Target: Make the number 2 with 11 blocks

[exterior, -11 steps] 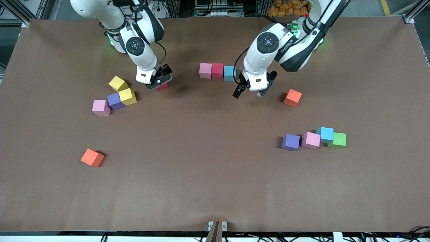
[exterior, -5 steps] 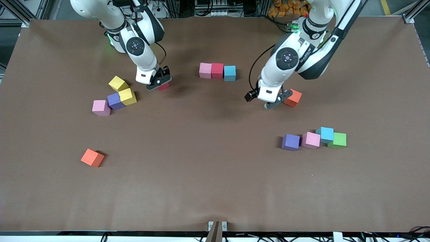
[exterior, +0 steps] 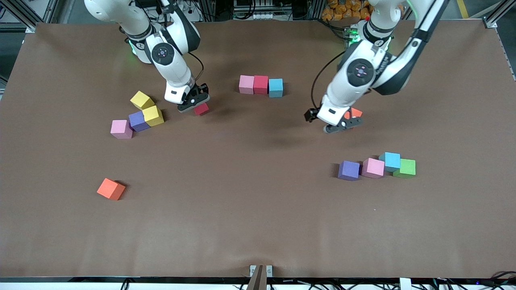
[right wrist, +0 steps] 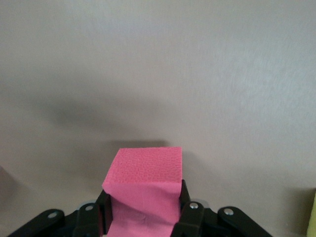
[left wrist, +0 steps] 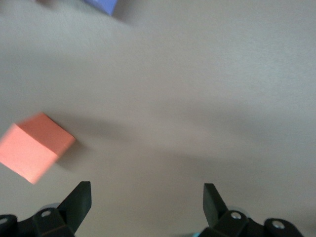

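My right gripper (exterior: 197,105) is shut on a red block (exterior: 201,108), which looks pinkish between the fingers in the right wrist view (right wrist: 145,182) and hangs just above the table. A pink block (exterior: 246,84), a red block (exterior: 261,84) and a light blue block (exterior: 275,87) sit touching in a row. My left gripper (exterior: 328,121) is open and high, right beside an orange block (exterior: 354,112). In the left wrist view the orange block (left wrist: 34,153) lies off to one side of the open left gripper (left wrist: 147,195), with bare table between the fingers.
Toward the right arm's end lie two yellow blocks (exterior: 141,99) (exterior: 153,115), a purple one (exterior: 138,121), a pink one (exterior: 121,129) and, nearer the front camera, an orange one (exterior: 111,189). Toward the left arm's end, purple (exterior: 348,170), pink (exterior: 373,168), light blue (exterior: 390,161) and green (exterior: 405,168) cubes cluster.
My right gripper closed on the red block and shifted it slightly toward the front camera. The left arm swung away from the row to the orange block, still open.
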`<action>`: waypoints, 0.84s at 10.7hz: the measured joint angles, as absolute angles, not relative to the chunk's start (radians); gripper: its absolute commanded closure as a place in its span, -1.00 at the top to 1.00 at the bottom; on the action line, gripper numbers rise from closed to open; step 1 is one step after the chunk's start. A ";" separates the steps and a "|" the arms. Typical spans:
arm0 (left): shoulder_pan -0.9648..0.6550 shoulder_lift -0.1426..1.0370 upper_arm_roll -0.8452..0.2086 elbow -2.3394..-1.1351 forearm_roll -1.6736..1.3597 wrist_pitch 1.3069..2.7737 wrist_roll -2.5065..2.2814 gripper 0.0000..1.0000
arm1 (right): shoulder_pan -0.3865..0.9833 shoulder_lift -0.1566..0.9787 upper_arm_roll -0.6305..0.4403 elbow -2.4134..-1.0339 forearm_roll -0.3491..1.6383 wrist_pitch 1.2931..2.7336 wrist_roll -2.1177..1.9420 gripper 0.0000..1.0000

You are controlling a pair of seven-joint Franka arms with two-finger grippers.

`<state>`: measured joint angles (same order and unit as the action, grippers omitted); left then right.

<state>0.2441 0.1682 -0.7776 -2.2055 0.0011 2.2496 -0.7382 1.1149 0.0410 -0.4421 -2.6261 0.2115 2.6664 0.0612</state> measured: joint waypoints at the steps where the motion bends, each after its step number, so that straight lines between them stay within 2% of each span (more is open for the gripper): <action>1: 0.282 0.164 -0.777 -2.216 0.001 2.239 -0.637 1.00 | 1.132 0.057 -0.442 -2.594 0.212 2.666 0.127 -0.66; 6: 0.388 0.161 -0.777 -2.267 0.080 2.236 -0.311 1.00 | 1.310 0.256 -0.440 -2.354 0.212 2.654 0.539 -0.66; 9: 0.394 0.169 -0.780 -2.288 0.197 2.244 -0.297 1.00 | 1.327 0.368 -0.437 -2.142 0.212 2.474 0.685 -0.67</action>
